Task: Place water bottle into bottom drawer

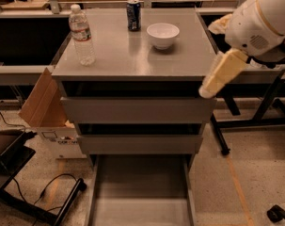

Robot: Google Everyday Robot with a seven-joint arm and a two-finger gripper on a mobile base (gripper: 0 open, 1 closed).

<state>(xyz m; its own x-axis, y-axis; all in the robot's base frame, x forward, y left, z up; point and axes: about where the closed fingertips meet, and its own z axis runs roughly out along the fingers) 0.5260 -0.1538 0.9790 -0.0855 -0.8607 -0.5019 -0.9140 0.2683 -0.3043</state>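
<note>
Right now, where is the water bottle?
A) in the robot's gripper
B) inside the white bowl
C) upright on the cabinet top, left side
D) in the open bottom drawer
C: the water bottle stands upright on the cabinet top near its left edge; the gripper is at the cabinet's right front corner, apart from it.
</note>
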